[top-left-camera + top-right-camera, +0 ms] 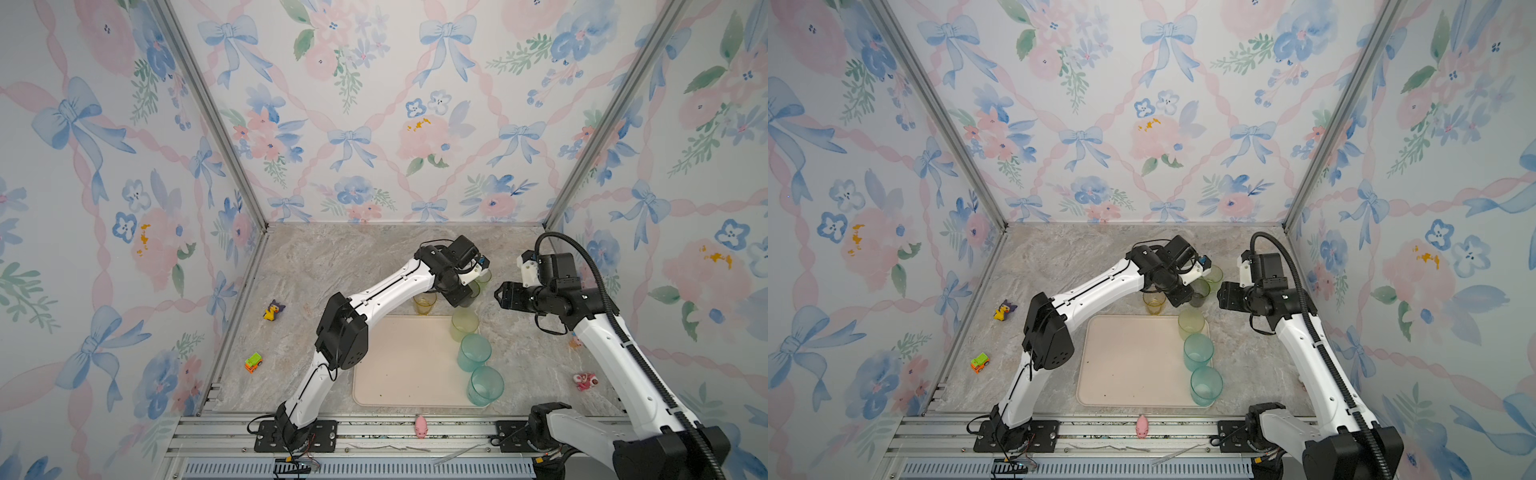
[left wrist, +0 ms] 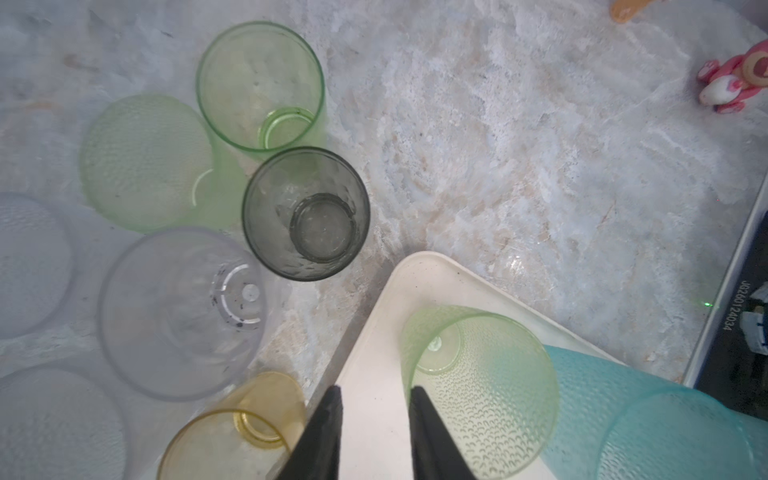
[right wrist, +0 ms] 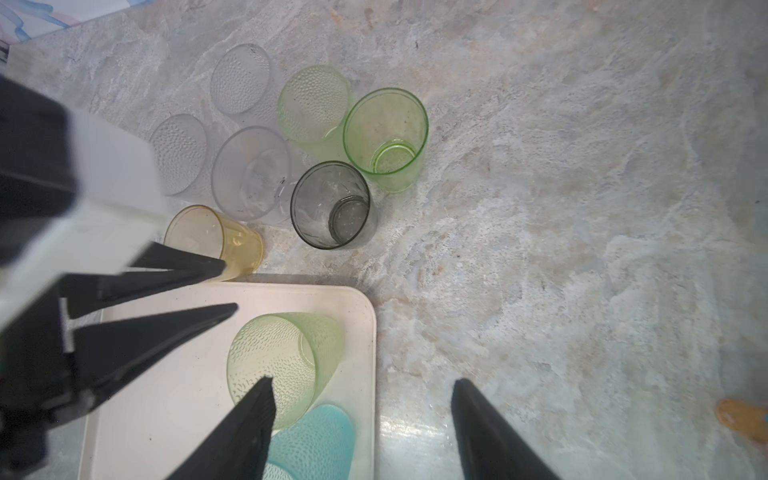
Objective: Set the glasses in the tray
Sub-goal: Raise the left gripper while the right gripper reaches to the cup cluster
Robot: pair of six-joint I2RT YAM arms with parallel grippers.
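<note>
In both top views the tray [image 1: 399,365] [image 1: 1125,365] lies mid-table with a pale green glass [image 1: 464,324] and two teal glasses [image 1: 473,351] standing along its right side. The rest of the glasses cluster just beyond its far edge. Your left gripper [image 1: 460,300] hangs over that far edge beside the amber glass [image 1: 424,305], and your right gripper [image 1: 500,295] waits off to the right of the cluster; neither view shows the jaws clearly. In the left wrist view the left gripper [image 2: 375,390] has its jaws a narrow gap apart over the tray's corner, with nothing between them. One finger is near the amber glass [image 2: 241,424] and the other near the pale green glass [image 2: 478,386]. The amber glass is not your next pick. When its turn comes, spread the jaws wider before you come down, take it by the rim wall, lift it clear of the tray's raised edge, and set it upright on bare tray away from the three already placed. Mind the smoky grey glass [image 2: 305,214] and the clear glass [image 2: 183,311] close by. In the right wrist view your right gripper [image 3: 362,381] is spread wide and empty above the tray's corner.
</note>
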